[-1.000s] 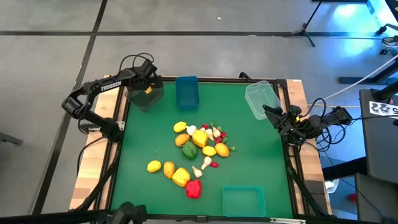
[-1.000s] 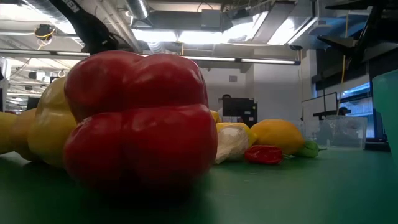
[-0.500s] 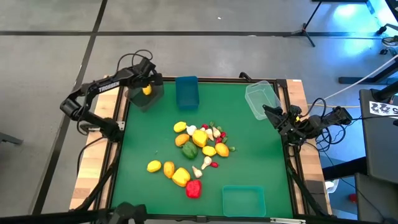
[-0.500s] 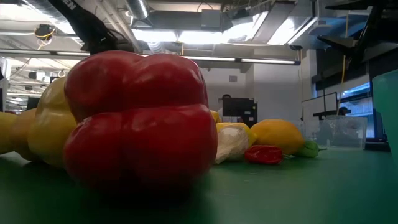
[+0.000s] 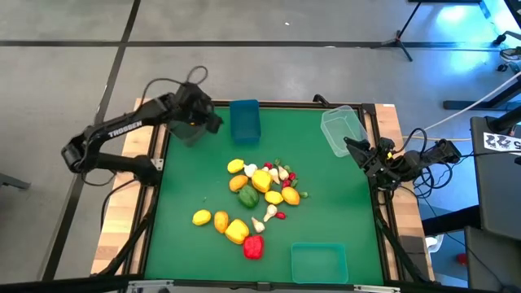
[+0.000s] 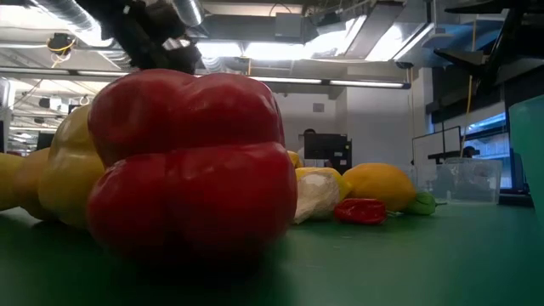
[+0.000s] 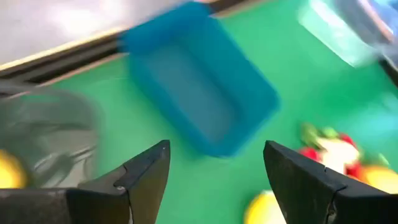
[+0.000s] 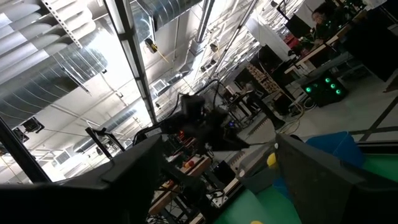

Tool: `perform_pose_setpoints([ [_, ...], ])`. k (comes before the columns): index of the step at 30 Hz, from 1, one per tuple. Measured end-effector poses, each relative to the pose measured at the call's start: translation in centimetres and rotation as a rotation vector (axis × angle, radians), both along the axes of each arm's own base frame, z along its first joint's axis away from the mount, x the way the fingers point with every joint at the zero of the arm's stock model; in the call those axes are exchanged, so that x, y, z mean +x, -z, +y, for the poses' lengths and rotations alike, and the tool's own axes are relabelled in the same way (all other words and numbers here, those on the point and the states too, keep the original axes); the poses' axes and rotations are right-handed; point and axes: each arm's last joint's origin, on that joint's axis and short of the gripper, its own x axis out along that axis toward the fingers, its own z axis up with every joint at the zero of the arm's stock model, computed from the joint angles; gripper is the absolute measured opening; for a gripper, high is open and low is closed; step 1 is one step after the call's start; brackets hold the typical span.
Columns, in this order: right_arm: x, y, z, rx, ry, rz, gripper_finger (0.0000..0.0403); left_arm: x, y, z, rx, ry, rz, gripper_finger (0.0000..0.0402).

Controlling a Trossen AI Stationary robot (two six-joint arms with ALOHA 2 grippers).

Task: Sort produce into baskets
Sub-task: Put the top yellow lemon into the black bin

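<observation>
Green felt is covering the table [image 5: 326, 203], and the produce is lying heaped at its middle. Nearest the front edge, at about 6 o'clock from the heap's centre, a red bell pepper [image 5: 253, 247] is sitting — it is filling most of the low view [image 6: 187, 166] — with a yellow bell pepper [image 5: 236, 232] touching it at 11 o'clock. A teal-green basket [image 5: 319, 262] is standing at 4 o'clock, near the front edge, holding nothing. Farther in, a green bell pepper [image 5: 248, 197] is lying among yellow-orange round fruits [image 5: 290, 196] and white garlic-like pieces [image 5: 283, 173], with tiny red bits beside them.

Out at 3 o'clock the right gripper [image 5: 356, 150] is waiting over the table's right rim, just beside the clear basket [image 5: 340, 129]; its fingers are standing parted in its own wrist view.

Farthest back, at 12 o'clock, the blue basket [image 5: 244, 120] is sitting against the far edge. At 10 o'clock the left gripper [image 5: 208, 120] is hovering over the dark grey basket's [image 5: 187, 130] right edge, towards the blue one — its fingers [image 7: 146, 177] are spread wide and holding nothing. One yellow fruit [image 7: 7, 174] is lying inside the grey basket.
</observation>
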Motion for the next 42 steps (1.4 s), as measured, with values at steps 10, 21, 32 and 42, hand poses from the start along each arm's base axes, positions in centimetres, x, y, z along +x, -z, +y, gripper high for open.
perform_pose_setpoints([
  [10,0.0,0.0,0.0,-0.001,0.000,0.003,0.0303,5.2,1.4,-6.4,0.107,0.418,0.080,0.0255],
  [21,0.1,0.1,0.0,-0.005,-0.001,0.015,0.0303,8.6,4.6,-8.2,0.168,0.566,0.158,0.0255],
  [32,0.1,0.2,0.0,-0.007,-0.002,0.021,0.0303,7.5,9.7,-8.3,0.073,0.459,0.272,0.0255],
  [42,0.1,0.2,0.1,-0.010,-0.002,0.028,0.0303,6.2,12.7,-8.9,0.048,0.358,0.182,0.0255],
])
